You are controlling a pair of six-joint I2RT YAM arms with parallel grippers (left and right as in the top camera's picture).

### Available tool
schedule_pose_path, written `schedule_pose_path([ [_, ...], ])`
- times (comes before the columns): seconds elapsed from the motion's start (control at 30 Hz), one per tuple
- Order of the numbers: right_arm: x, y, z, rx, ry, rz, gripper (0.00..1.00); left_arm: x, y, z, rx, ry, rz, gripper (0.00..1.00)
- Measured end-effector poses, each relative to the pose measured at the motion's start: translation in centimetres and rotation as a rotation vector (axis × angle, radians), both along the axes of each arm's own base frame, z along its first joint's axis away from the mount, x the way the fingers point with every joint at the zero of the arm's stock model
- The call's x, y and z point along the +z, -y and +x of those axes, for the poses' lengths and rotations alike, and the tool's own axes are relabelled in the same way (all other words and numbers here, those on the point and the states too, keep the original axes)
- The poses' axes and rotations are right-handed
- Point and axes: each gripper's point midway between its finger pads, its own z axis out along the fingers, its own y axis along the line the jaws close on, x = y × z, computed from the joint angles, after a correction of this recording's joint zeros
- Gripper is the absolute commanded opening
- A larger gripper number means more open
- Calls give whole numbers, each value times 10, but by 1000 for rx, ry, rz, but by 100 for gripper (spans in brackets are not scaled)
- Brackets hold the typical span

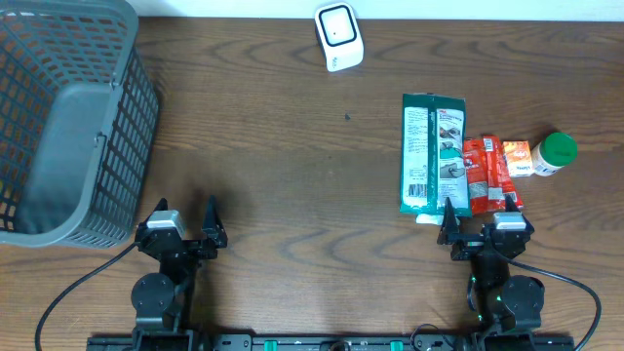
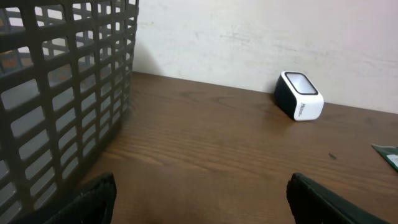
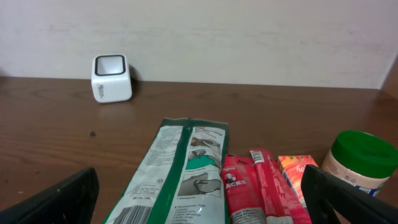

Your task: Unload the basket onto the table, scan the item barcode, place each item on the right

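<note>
The white barcode scanner (image 1: 338, 36) stands at the table's far edge, also visible in the left wrist view (image 2: 300, 96) and the right wrist view (image 3: 111, 78). Several items lie at the right: a green-and-white packet (image 1: 432, 154) (image 3: 180, 174) with its barcode facing up at the near end, two red packets, a small orange box (image 1: 517, 156) (image 3: 297, 171) and a green-lidded jar (image 1: 556, 153) (image 3: 360, 162). My right gripper (image 1: 485, 216) (image 3: 199, 186) is open just short of the packets' near ends. My left gripper (image 1: 184, 210) (image 2: 202, 186) is open over bare table.
A grey plastic basket (image 1: 68, 117) (image 2: 56, 93) fills the far left corner, close to the left arm. A pale wall rises behind the scanner. Brown wooden table (image 1: 292, 146) lies between the basket and the items.
</note>
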Motion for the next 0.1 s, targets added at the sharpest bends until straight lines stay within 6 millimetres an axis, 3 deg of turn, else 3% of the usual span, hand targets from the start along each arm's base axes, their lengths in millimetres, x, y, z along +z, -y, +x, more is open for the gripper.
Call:
schedule_pose_path([
  [0.1,0,0,0,0,0,0,99,0,0,0,0,0,0,88],
])
